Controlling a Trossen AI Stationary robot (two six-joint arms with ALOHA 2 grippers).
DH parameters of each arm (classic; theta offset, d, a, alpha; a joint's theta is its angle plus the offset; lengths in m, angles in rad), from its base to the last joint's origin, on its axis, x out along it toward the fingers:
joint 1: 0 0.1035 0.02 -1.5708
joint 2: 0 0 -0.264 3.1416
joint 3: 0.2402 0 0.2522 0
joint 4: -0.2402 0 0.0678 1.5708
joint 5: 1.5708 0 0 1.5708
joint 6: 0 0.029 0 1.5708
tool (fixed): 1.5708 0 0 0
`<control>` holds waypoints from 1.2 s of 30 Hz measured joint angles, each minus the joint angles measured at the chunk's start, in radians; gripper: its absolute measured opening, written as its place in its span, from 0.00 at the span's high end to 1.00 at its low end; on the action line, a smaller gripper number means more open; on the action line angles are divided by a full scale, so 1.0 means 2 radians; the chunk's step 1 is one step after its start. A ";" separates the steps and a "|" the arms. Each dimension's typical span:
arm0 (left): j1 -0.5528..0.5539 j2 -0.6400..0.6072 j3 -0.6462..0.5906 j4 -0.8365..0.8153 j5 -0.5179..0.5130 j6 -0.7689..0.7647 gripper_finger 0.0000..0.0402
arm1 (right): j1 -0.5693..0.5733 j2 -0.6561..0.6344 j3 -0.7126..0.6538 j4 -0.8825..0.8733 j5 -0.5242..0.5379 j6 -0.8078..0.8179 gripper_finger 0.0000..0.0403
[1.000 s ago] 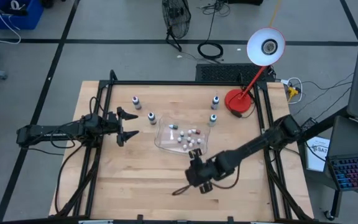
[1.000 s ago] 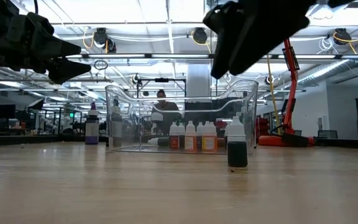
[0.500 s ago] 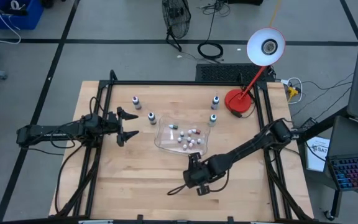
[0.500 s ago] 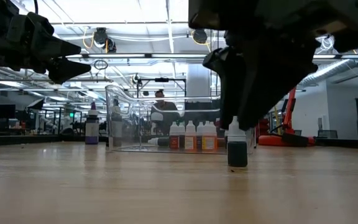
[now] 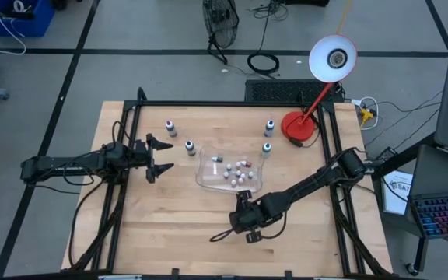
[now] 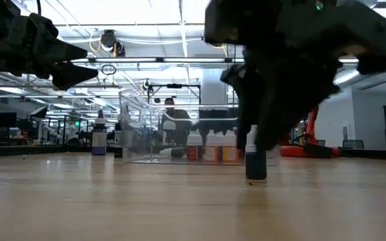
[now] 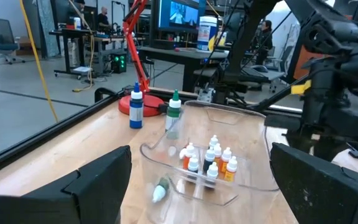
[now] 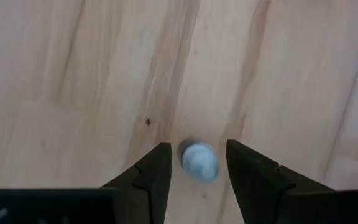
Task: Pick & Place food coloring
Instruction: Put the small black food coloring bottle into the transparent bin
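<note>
Wooden bench (image 5: 169,225) carries a clear tray (image 5: 208,175) at mid-board holding several small bottles. Right gripper (image 8: 194,163) is down at the near middle of the bench, jaws parted on either side of one upright food coloring bottle (image 8: 199,162) with a pale cap and dark body; contact with it cannot be told. Left gripper (image 5: 162,158) hovers left of the tray, jaws wide open, holding nothing. Four more dropper bottles (image 5: 170,127) stand to either side of the tray, two of them near a red lamp (image 5: 300,128).

I saw four food coloring bottles (image 5: 169,126) upright, spread across the surface. A fifth (image 6: 255,159) stood nearer, dark-bodied and white-capped.
</note>
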 joint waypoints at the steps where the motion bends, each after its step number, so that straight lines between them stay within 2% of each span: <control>1: 0.000 0.000 0.000 0.000 0.000 0.000 0.06 | -0.001 0.000 -0.006 0.005 -0.008 0.000 0.65; 3: 0.000 0.000 0.000 0.000 0.000 0.000 0.06 | -0.004 0.000 -0.017 0.021 -0.022 -0.002 0.65; 14: 0.000 0.000 0.000 0.000 0.000 0.000 0.06 | -0.005 0.000 -0.022 0.034 -0.023 -0.002 0.67; 17: 0.000 0.000 0.000 0.000 0.000 0.000 0.06 | -0.005 0.000 -0.022 0.034 -0.025 -0.002 0.72; 21: 0.000 0.000 0.000 0.000 0.000 0.000 0.06 | -0.003 -0.003 -0.022 0.035 -0.038 -0.004 0.86; 23: 0.000 0.000 0.000 0.000 0.000 0.000 0.06 | 0.001 -0.008 -0.022 0.039 -0.037 -0.012 0.87; 28: 0.000 0.000 0.000 0.000 0.000 0.000 0.06 | 0.005 -0.045 -0.018 0.050 -0.036 -0.023 0.87; 31: 0.000 0.000 0.000 0.000 0.000 0.000 0.06 | -0.002 -0.078 -0.006 0.061 -0.023 -0.056 0.87; 36: 0.000 0.000 0.000 0.000 0.000 0.000 0.06 | -0.049 -0.136 0.020 0.072 0.004 -0.122 0.87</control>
